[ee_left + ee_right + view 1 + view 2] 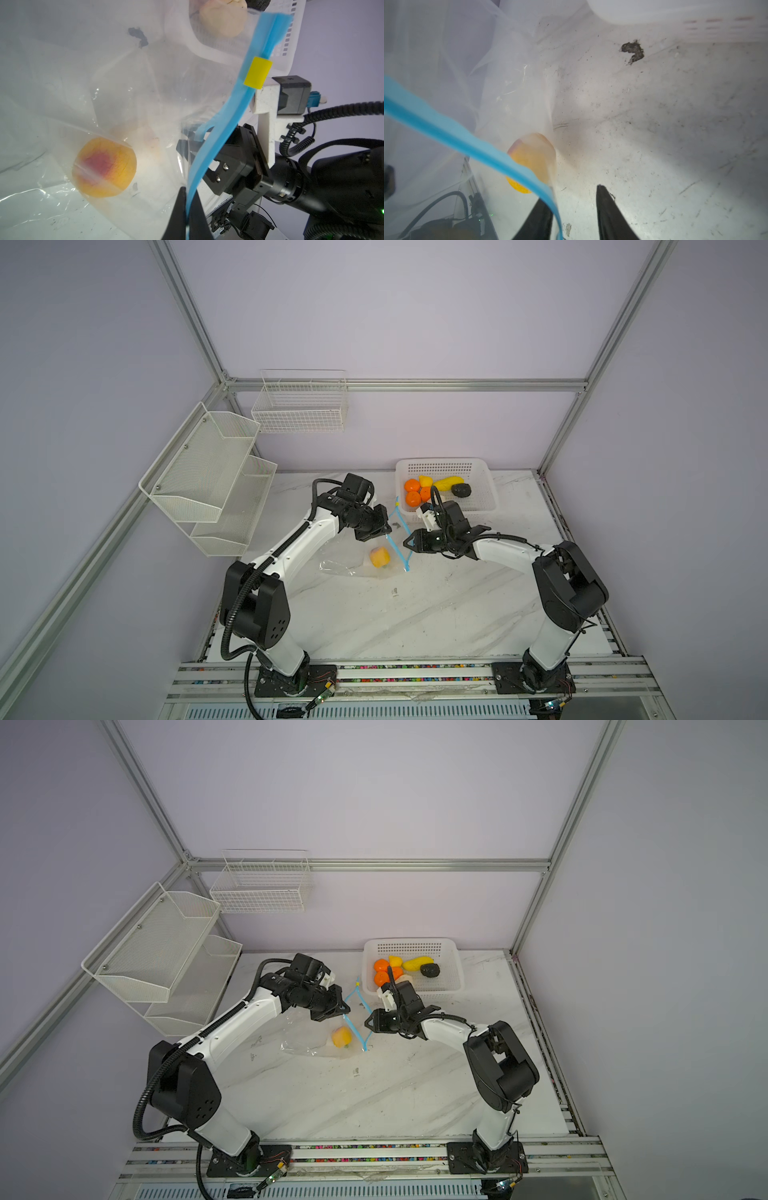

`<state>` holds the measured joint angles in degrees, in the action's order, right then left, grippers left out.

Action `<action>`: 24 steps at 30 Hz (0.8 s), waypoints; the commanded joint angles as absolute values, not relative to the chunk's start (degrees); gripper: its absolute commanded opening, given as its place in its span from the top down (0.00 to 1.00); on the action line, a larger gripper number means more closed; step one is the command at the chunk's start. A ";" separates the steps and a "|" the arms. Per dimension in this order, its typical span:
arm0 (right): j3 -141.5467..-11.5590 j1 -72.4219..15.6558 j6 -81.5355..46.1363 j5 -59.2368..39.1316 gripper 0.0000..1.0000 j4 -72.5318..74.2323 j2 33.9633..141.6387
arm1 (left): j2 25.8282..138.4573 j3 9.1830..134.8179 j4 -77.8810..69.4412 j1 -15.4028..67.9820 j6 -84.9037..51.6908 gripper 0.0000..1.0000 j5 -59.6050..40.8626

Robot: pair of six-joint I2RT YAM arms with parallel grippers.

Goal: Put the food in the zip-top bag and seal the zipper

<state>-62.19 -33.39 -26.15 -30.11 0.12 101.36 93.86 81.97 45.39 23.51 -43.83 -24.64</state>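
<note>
The transparent zip-top bag [347, 560] [307, 1036] lies on the marble table with its mouth lifted. Inside it rests one yellow fruit [379, 557] [341, 1037] [104, 167] [533, 158]. My left gripper [384, 531] [188, 199] is shut on one side of the light-blue zipper [395, 548] [220, 124], below its yellow tab [258, 73]. My right gripper [407, 542] [573, 193] has its jaws apart, and the zipper's other side [467, 137] runs between them, against one finger. The remaining food sits in the white basket [484, 475]: three tangerines [413, 499], a long yellow piece [449, 483], a dark lump [461, 490] and a cream bulb [223, 18].
The basket [456, 952] stands at the back right, just behind the right wrist. White mesh shelves [208, 472] hang on the left wall, and a wire basket [299, 406] on the back wall. A dark smudge [633, 51] marks the table near the basket.
</note>
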 commanded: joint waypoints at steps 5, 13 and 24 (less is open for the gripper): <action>-65.03 -33.44 -28.21 -34.91 0.82 4.48 101.34 | 92.40 85.65 51.86 22.68 -40.70 1.00 -23.32; -67.09 -33.49 -26.91 -36.34 0.88 3.11 101.18 | 92.82 91.02 58.22 22.41 -39.81 1.00 -22.81; -72.06 -33.62 -25.19 -36.94 0.91 -1.25 99.61 | 92.97 99.67 65.20 21.36 -43.24 1.00 -23.78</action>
<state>-69.21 -33.39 -26.26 -36.27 0.58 101.67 93.86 92.49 61.76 22.02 -41.67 -22.74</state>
